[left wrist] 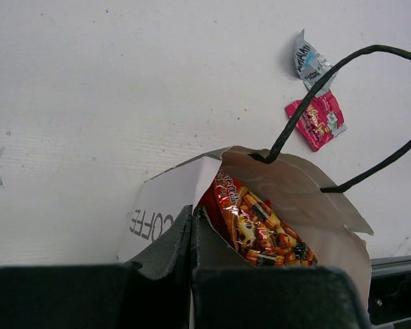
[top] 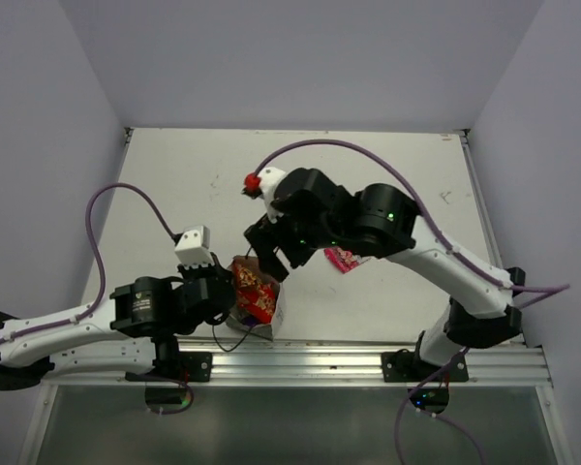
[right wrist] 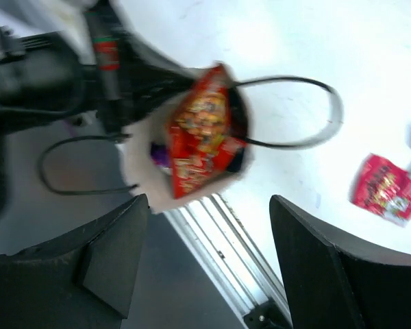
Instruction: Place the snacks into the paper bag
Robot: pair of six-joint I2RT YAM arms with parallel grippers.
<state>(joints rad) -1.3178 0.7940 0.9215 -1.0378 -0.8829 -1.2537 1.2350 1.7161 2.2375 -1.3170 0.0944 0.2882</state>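
While left pincer grips the paper bag, right pincer gapes; pink packet beside.

In left tool pinch: small boxy paper bag, pale beige inside, white outside with "COFFEE" print. Upright at near edge of bench, mouth open. Thin black cord loop handles stick out, one each side. Inside: red glossy packet with colourful print, tilted, top above rim; purple packet beside it, blurred. On bench beyond bag: small pink flat packet, small silvery-blue packet just beside it.
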